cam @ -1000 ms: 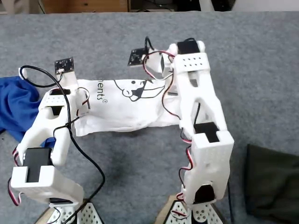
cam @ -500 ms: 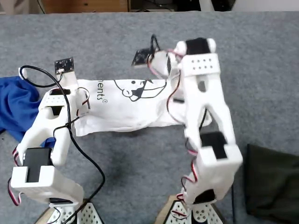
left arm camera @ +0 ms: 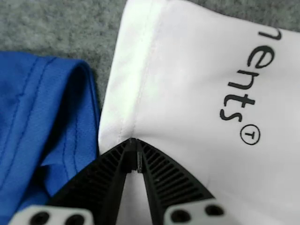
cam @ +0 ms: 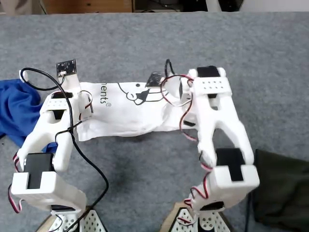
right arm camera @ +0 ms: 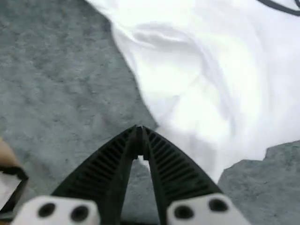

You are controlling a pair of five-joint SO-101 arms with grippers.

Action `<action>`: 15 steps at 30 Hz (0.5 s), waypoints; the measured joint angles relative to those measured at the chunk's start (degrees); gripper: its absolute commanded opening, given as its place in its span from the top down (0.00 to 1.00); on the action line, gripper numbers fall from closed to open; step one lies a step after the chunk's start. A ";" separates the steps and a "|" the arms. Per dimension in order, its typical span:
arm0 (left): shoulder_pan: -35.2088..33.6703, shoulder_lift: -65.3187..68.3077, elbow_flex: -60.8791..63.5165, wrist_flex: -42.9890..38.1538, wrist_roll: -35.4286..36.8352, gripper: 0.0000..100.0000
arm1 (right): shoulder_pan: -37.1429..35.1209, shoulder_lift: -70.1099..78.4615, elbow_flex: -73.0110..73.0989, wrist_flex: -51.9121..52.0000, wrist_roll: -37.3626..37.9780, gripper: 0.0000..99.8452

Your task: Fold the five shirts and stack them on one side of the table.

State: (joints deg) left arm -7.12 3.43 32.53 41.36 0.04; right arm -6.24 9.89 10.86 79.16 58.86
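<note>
A white shirt (cam: 125,113) with black print lies folded into a long strip across the middle of the grey table (cam: 145,34). My left gripper (left arm camera: 137,157) is at the strip's left end, shut on the white hem (left arm camera: 140,93) right beside a blue shirt (left arm camera: 42,122). At the strip's right end my right gripper (right arm camera: 139,143) is shut, its tips on the edge of the white cloth (right arm camera: 197,84), which is bunched and creased there. A sliver of white shows between the fingers.
The crumpled blue shirt (cam: 17,108) lies at the table's left edge, touching the white one. A dark green shirt (cam: 282,188) sits folded at the near right. Both arm bases stand at the near edge; bare grey table stretches beyond the white shirt.
My right arm has drawn back from the shirt's far right corner toward its base, and the shirt's right end now looks bunched. The left arm has kept still.
</note>
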 measured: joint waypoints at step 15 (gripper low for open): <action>0.00 0.00 0.00 0.00 0.00 0.98 | 1.49 21.63 -30.42 -4.40 3.16 0.99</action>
State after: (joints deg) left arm -7.12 3.43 32.53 41.36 0.04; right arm -4.75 31.52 -19.56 74.77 62.02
